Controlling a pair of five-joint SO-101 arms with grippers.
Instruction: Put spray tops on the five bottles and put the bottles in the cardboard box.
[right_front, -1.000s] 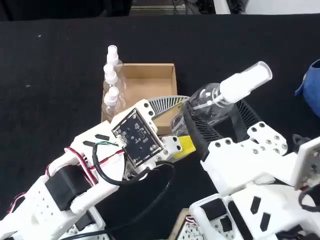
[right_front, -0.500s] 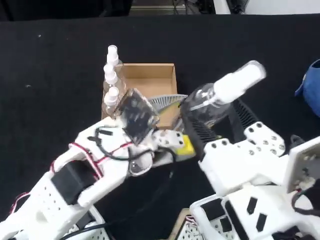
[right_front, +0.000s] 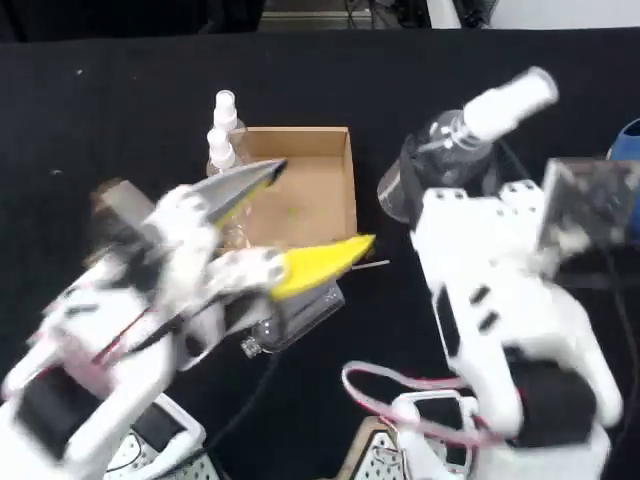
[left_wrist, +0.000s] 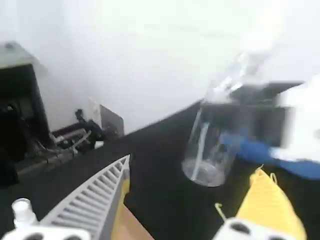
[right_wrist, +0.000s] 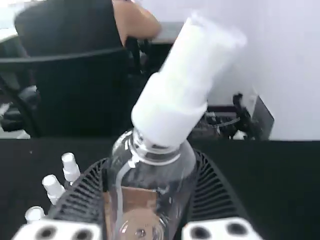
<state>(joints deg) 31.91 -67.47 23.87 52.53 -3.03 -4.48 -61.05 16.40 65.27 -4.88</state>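
Left gripper (right_front: 325, 205) swung away from the bottle (right_front: 445, 150); I log its jaws partly open above the cardboard box (right_front: 300, 140). Right gripper (right_wrist: 147, 197) came down, clamped on that capped bottle, held tilted right of the box. Finished bottles (right_front: 224, 110) stand at its left wall.

Bottle (right_front: 440, 165) rt of box (right_front: 310, 190); other bottles (right_front: 224, 108) at L edge.

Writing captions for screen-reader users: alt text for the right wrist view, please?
The right pincer is shut on a clear bottle with a white spray top, tilted. Beyond it, three more spray tops show over the black table.
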